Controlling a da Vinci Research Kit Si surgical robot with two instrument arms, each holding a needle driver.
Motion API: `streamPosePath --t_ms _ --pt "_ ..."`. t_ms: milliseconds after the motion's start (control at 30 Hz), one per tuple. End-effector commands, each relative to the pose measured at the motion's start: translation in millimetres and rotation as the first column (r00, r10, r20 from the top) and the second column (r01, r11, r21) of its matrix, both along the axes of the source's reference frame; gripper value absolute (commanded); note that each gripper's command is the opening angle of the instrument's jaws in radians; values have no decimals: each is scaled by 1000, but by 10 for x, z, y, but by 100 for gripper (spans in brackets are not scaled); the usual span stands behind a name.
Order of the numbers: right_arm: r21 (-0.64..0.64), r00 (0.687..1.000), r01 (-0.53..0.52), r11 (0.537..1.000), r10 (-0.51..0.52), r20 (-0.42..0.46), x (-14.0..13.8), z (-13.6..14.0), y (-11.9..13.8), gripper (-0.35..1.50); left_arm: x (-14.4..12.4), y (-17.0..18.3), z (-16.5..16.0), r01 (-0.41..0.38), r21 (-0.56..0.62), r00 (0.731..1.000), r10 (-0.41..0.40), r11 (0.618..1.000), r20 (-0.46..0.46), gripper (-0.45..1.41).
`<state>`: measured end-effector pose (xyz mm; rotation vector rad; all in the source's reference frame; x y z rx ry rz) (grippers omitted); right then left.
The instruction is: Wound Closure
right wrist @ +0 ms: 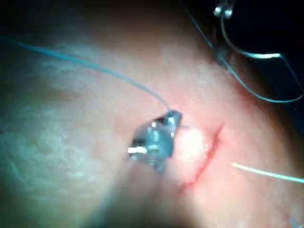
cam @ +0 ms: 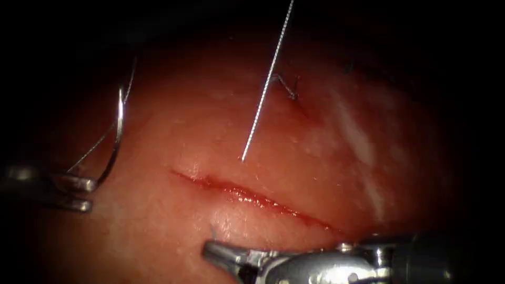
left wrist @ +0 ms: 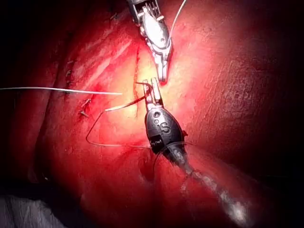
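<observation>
The cut [cam: 252, 197] runs slantwise across the tissue [cam: 184, 121], with red fluid along it. Left of the cut's left end, my left tool [cam: 90, 192] grips the curved needle [cam: 120, 121] near its lower end. The needle arcs upward, free of the tissue, and thin thread trails off its upper end. The left wrist view shows the same grip, left tool [left wrist: 153, 88] on needle [left wrist: 89, 135]. My right tool [cam: 209, 250] lies shut below the cut; it holds a thread at its tip. A taut white thread [cam: 265, 87] enters the tissue just above the cut.
An earlier stitch with short dark ends [cam: 290, 93] sits farther back, above the cut's right half. Slack thread [cam: 92, 150] loops beside the needle at the left. In the right wrist view a thread [right wrist: 95, 69] runs up to the right tool's tip [right wrist: 173, 118].
</observation>
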<state>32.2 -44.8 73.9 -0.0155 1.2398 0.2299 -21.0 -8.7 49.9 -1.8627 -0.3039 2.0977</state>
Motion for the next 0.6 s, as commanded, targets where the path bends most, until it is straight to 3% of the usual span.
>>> streamPosePath --t_ms 33,367,600 --pt "0 1000 6 1000 -6 -3 8 -1 -7 -35 -4 -1 8 0 -1 1000 0 1000 1 -45" --pt "-5 999 35 999 -35 -9 5 -11 -29 -35 -4 -1 7 0 -1 1000 0 1000 1 -45" --pt "-8 999 39 999 -39 -3 -23 -37 -56 -35 -4 -1 8 0 -1 1000 0 1000 1 -45"
